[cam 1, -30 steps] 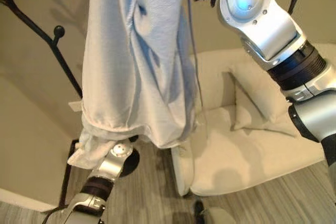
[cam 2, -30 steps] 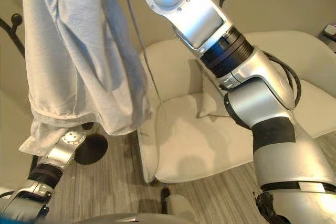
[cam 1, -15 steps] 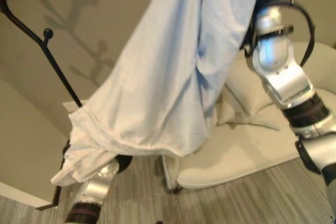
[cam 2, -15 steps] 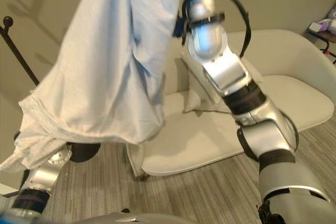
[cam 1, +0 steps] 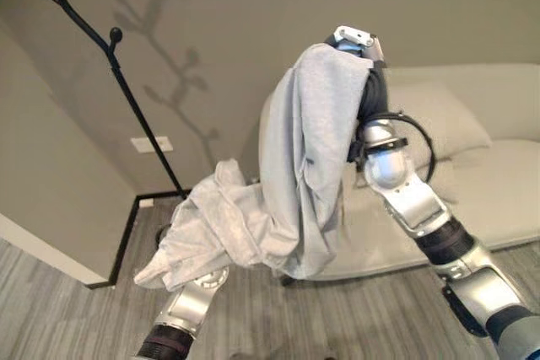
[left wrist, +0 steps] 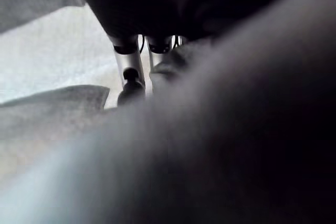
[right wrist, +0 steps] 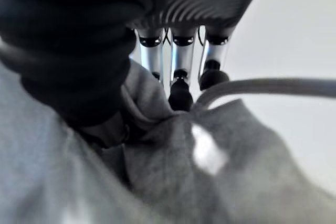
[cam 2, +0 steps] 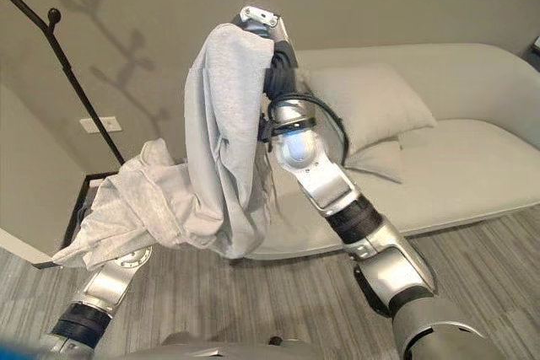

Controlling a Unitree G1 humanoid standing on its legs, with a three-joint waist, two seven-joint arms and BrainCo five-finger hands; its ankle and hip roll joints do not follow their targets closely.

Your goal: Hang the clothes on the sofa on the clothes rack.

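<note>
Grey garment draped from raised right robot hand, fingers pinching cloth

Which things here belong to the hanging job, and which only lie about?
Job:
light grey cloth garment
black metal clothes rack
cream sofa
right hand
left hand

Lying about:
cream cushion
white wall socket

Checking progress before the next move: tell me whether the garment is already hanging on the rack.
No, the garment hangs from the raised right hand, apart from the rack.
</note>
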